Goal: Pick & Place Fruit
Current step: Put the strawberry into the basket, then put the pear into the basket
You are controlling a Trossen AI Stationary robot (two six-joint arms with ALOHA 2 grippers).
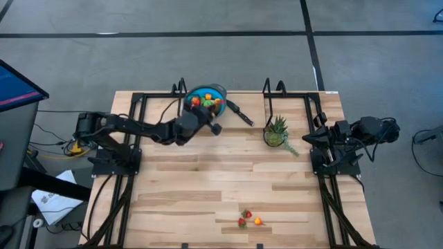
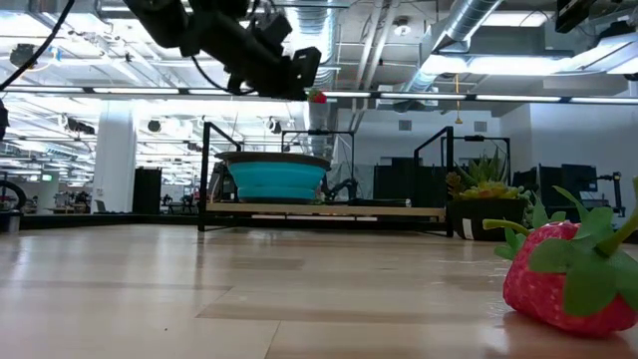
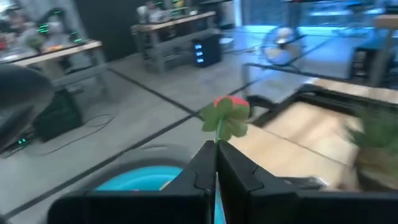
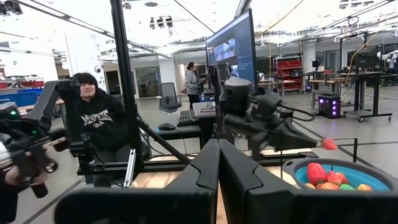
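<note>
Fingers of the left gripper (image 3: 216, 163) are pinching a strawberry (image 3: 227, 114) by its leaves above the bowl (image 1: 208, 92) at upper centre; it could be slipping out short of the rim. Right gripper (image 4: 217, 163) is sitting closed and empty at the worktop's (image 1: 208, 180) right edge.

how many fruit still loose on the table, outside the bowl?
3: two strawberries and one orange piece, clustered near the table's front edge. Another strawberry is held in the left claw above the blue bowl.
</note>
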